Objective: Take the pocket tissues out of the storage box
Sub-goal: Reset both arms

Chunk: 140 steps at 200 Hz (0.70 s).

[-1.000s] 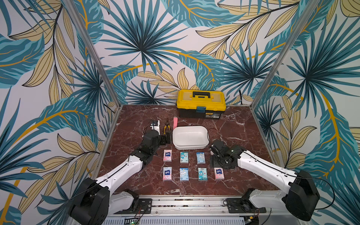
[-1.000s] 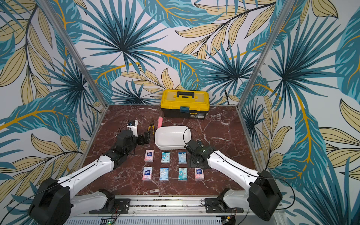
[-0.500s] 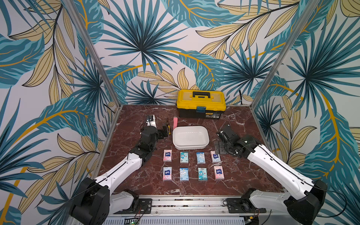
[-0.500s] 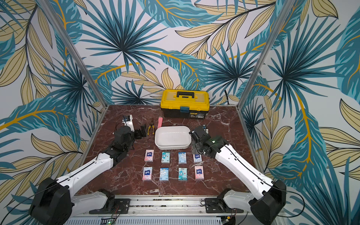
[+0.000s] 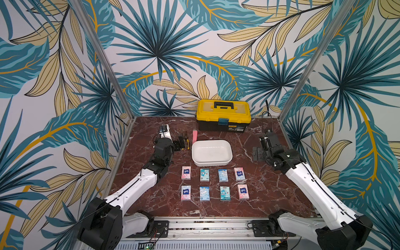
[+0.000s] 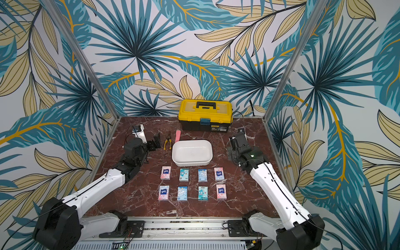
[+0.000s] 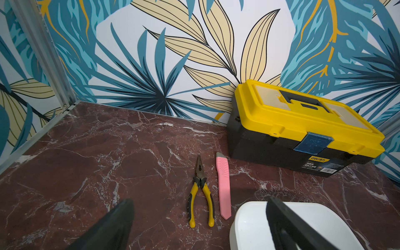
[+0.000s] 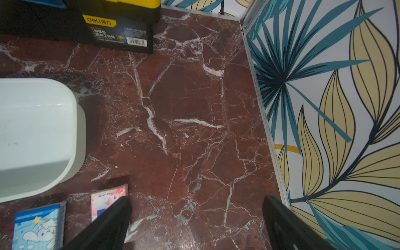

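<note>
The white storage box (image 5: 213,162) (image 6: 191,163) stands mid-table with nothing inside. Several pocket tissues (image 5: 204,175) (image 6: 184,175), pink and blue, lie flat in two rows on the marble in front of it. My left gripper (image 5: 179,144) (image 6: 155,142) hangs open left of the box, by the pliers. In the left wrist view its jaws (image 7: 199,201) are wide apart and empty over a corner of the box (image 7: 249,227). My right gripper (image 5: 256,153) (image 8: 195,199) is open and empty to the right of the box (image 8: 73,121), with a pink pack (image 8: 106,200) beside one finger.
A yellow-and-black toolbox (image 5: 224,118) (image 7: 303,129) sits against the back wall. Yellow-handled pliers (image 7: 201,190) and a long pink bar (image 7: 224,186) lie behind the box's left corner. Patterned walls with metal posts (image 8: 266,121) close in both sides.
The right gripper opened over the right end of the back row, left a pink pack there, then rose and swung away to the right. The left arm drew back toward the far left.
</note>
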Each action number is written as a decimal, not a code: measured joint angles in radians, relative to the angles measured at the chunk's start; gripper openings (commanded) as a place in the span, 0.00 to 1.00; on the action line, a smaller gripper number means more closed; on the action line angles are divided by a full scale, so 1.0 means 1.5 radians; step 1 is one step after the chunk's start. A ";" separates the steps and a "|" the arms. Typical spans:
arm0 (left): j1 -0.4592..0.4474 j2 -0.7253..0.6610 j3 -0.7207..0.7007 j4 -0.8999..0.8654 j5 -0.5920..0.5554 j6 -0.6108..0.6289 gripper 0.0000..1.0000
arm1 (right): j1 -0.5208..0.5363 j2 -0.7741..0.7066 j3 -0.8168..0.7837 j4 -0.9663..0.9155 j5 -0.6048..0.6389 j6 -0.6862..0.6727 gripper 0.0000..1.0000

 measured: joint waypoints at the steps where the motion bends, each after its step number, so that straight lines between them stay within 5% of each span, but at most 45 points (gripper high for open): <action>1: 0.000 0.000 0.000 0.000 0.000 0.000 1.00 | -0.001 -0.001 -0.002 0.003 -0.001 -0.001 0.99; 79: 0.001 -0.067 -0.048 -0.028 -0.008 -0.017 1.00 | -0.157 -0.026 -0.213 0.325 -0.124 -0.063 0.99; 140: 0.001 -0.094 -0.059 -0.048 -0.028 -0.012 1.00 | -0.187 0.036 -0.366 0.599 -0.182 -0.097 0.99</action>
